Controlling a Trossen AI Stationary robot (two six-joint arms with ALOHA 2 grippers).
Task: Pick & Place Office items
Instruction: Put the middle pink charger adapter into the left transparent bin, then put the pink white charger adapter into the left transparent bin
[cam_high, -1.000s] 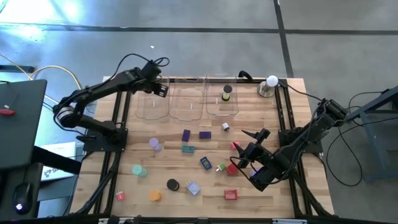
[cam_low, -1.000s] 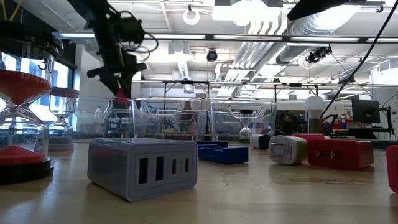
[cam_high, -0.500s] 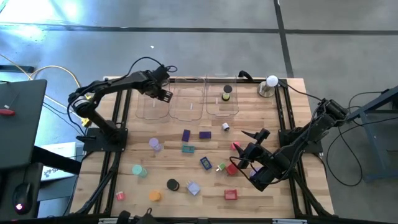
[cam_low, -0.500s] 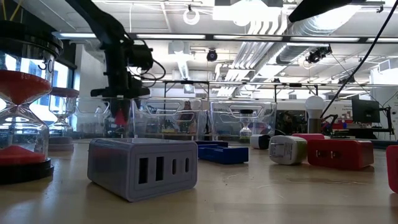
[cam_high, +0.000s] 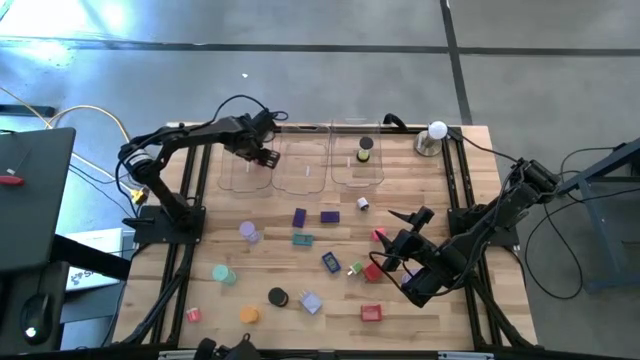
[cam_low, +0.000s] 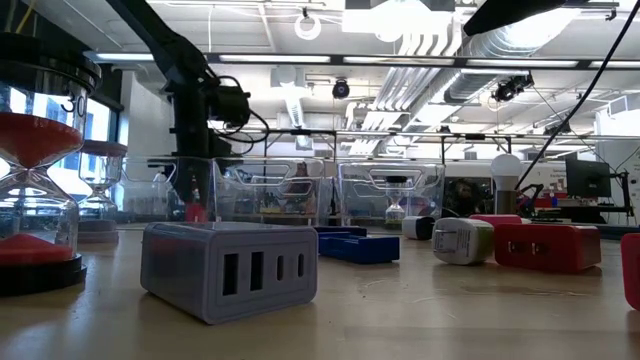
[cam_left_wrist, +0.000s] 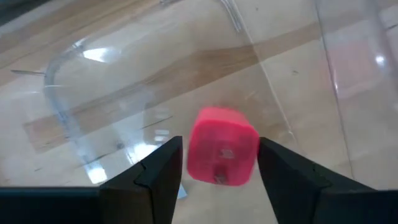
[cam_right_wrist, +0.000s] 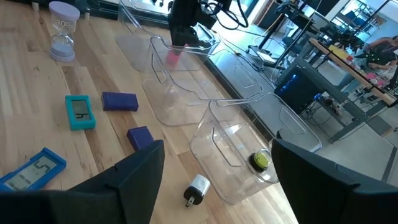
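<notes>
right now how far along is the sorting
Early. Done: one black-and-yellow hourglass sits in the rightmost clear plastic tray. In hand: left pincer, open, has a pink-red block between its fingers over the leftmost clear tray. Left: many coloured pieces lie on the wooden table.
</notes>
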